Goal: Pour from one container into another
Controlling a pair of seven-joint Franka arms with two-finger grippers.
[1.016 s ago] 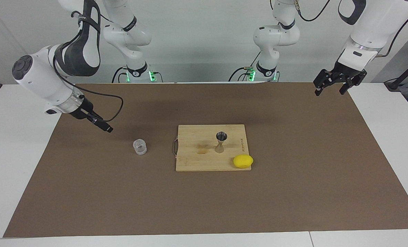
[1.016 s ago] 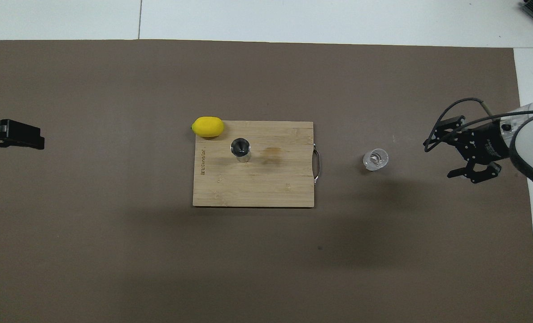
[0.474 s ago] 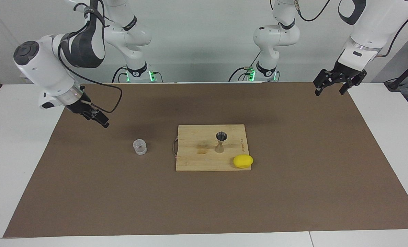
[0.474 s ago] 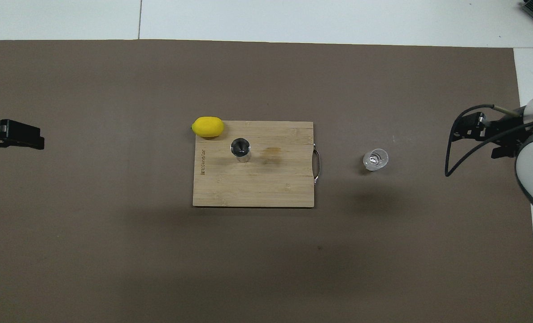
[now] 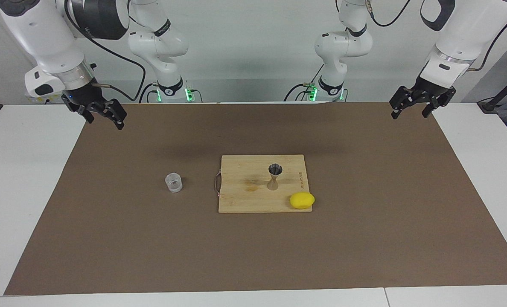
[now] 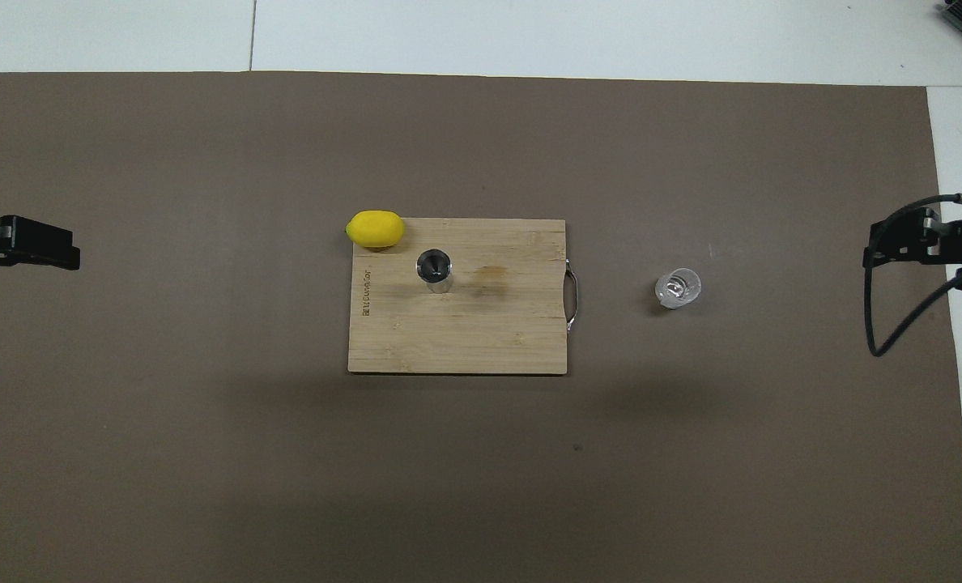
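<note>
On the brown mat, the clear cup [image 5: 173, 182] stands beside the wooden board [image 5: 240, 200], toward the right arm's end. On the board stands the steel jigger [image 5: 274, 176], upright, near a lemon [image 5: 302, 200]. Both the left end effector [image 5: 415, 105] and the right end effector [image 5: 102, 114] hang spread wide and hold nothing, each over its own corner of the mat.

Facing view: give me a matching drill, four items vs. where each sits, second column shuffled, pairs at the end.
Items:
1. cup
2. jigger
3. lemon
4. left claw

Places:
A. upright on the board
B. at the board's corner farthest from the robots, toward the left arm's end
C. on the mat, beside the board's handle end
D. raised over the mat's edge, holding nothing

Pairs: 1-C, 2-A, 3-B, 4-D
</note>
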